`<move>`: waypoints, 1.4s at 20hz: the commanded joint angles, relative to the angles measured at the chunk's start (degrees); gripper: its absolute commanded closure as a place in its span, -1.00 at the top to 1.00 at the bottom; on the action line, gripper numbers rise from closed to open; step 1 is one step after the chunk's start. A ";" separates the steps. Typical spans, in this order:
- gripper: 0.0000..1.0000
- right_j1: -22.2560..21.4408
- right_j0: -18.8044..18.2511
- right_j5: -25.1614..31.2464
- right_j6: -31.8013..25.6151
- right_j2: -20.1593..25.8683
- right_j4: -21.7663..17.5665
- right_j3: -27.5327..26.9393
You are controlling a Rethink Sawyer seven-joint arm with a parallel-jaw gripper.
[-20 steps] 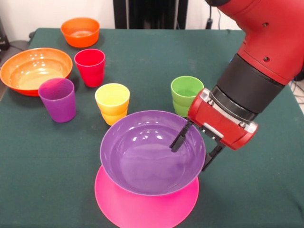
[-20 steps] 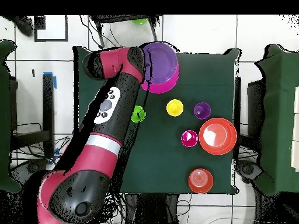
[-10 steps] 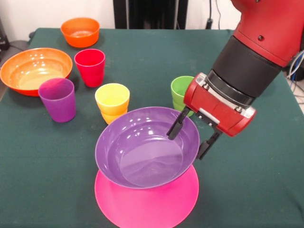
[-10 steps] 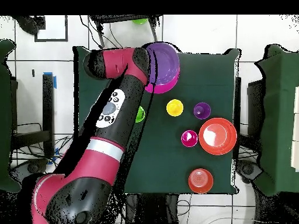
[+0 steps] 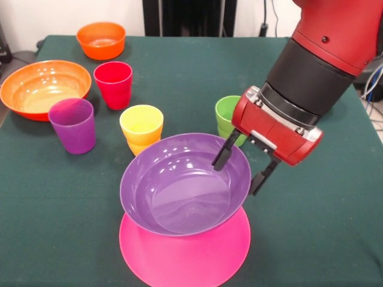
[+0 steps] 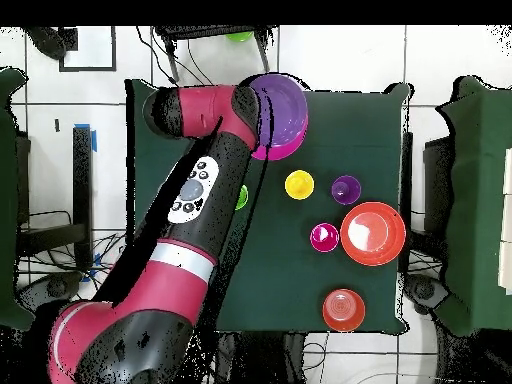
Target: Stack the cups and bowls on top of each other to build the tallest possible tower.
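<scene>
Right now the biggest thing in my front view is the arm, coming down on the right side of the desk with the end effector at the rim of the purple bowl. That bowl sits open side up on the upturned pink bowl, a little off toward the left of the pink base, and those two are the whole tower so far. The end effector's two dark fingers stand apart and straddle the bowl's right rim: one reaches inside the bowl, the other hangs outside it. I read the outer one as pressed on the wall and tipping the bowl up, and I cannot be sure the inner one is clear of it.

The relation I care about is this. The rim lies between the fingers, so the bowl is directly under and to the left of the end effector, and the free way out is up and to the right, along the slant of the fingers. A sideways pull would, I judge, drag the purple bowl off the pink one.

The rest lies well apart to the left and behind: the large orange bowl, the small orange bowl, then the purple cup, red cup and yellow cup. The green cup is nearest, just behind the end effector, partly hidden by it.
</scene>
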 commanded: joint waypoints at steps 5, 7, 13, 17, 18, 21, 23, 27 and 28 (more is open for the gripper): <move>1.00 -4.30 0.63 -2.67 4.02 11.49 0.32 9.46; 1.00 -4.64 0.68 -2.75 4.33 11.92 0.33 9.80; 1.00 -4.77 1.58 -3.24 6.59 11.80 0.38 10.18; 1.00 -4.54 2.22 -3.03 7.86 11.31 0.52 9.96; 1.00 -4.61 2.25 -2.94 7.94 11.25 0.57 10.02; 1.00 -4.95 2.53 -2.90 8.18 10.95 0.53 10.53; 1.00 -4.87 2.65 -2.87 8.28 10.90 0.57 10.49; 1.00 -4.76 2.70 -2.93 8.30 10.93 0.63 10.47; 1.00 -4.89 2.64 -2.84 8.20 10.86 0.60 10.49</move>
